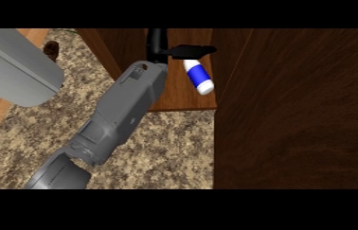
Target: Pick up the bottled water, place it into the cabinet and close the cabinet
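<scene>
Head view: my left hand (183, 50) had its fingers open beside the bottled water (199, 76) lying on the cabinet shelf (183, 101); I judged it light, slippery, best gripped mid-body.

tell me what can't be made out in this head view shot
- Hand near the bottled water: only dark fingers show; the forearm covers the palm, so any grip is unclear.
- Other hand: not in view.
- Cabinet interior: upper part cut off by the view's top edge.
- Cabinet door: its hinge and handle do not show.
- Grey object at left: cut off by the edge.
</scene>
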Controlling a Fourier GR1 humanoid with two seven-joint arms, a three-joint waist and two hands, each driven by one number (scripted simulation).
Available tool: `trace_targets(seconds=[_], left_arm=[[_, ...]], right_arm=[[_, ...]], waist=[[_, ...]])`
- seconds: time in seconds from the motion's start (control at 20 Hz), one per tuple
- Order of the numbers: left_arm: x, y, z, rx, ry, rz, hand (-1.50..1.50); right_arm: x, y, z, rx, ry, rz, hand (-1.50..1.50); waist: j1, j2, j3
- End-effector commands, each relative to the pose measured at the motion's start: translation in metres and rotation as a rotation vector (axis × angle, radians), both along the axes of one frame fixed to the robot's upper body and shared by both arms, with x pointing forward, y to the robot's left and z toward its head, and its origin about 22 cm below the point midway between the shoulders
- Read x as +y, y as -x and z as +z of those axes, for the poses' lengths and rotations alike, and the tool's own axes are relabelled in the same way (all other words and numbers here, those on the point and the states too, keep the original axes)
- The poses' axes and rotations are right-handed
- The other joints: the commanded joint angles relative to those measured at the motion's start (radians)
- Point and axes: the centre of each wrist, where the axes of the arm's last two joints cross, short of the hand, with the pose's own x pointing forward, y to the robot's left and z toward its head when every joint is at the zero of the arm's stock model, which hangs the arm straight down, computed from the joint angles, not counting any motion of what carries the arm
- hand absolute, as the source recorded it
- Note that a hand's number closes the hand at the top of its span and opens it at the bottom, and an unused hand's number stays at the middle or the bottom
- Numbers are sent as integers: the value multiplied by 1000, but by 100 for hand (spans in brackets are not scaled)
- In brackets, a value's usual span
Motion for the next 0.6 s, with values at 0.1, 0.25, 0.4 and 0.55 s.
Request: trace_targets(seconds=[0.1,0.25,0.4,0.55], left_arm=[[-5,11,-3,11,88,-121,-150],[-5,23,-14,0,100,-145,-150],[-13,41,-21,16,107,-185,-150],[-10,55,-30,42,160,-206,-150]], right_arm=[[8,6,24,-46,18,15,-150],[8,11,32,-41,-6,12,-150],[10,3,29,-30,1,15,-150],[18,5,36,-33,-7,3,-150]], waist=[[15,-13,1],[30,-15,0],[36,-15,1],[42,-14,0]])
